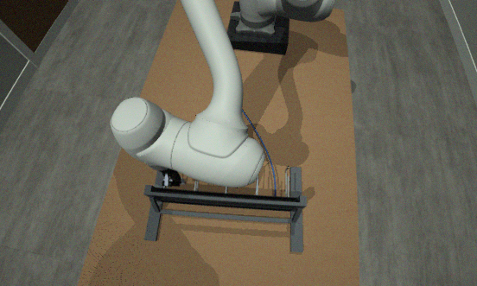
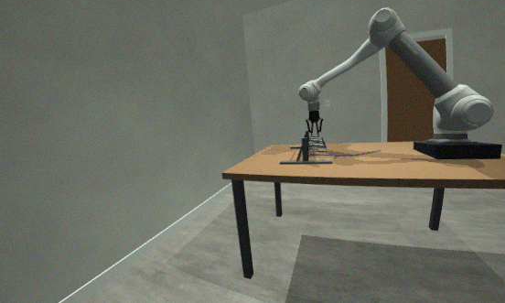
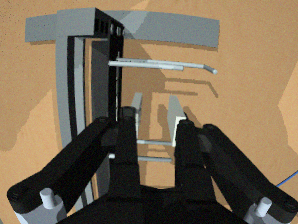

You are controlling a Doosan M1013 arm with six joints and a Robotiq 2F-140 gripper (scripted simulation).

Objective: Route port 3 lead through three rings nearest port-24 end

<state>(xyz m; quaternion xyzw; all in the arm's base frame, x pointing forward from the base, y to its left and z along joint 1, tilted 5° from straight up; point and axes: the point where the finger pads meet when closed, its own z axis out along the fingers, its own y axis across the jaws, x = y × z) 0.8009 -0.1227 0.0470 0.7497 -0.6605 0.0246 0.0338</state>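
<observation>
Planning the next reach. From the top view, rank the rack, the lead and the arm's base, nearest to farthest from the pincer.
1. Rack: right beside the pincer, which hangs over its image-left end.
2. Lead: off to the image-right, running into the rack's other end.
3. Base: far end of the table, at the top of the view.

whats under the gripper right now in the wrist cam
Below the part-open, empty gripper are the rack's end post, pale prongs of the cable manager and brown table. The fingers cover what lies directly beneath; only a sliver of blue lead shows at right.
</observation>
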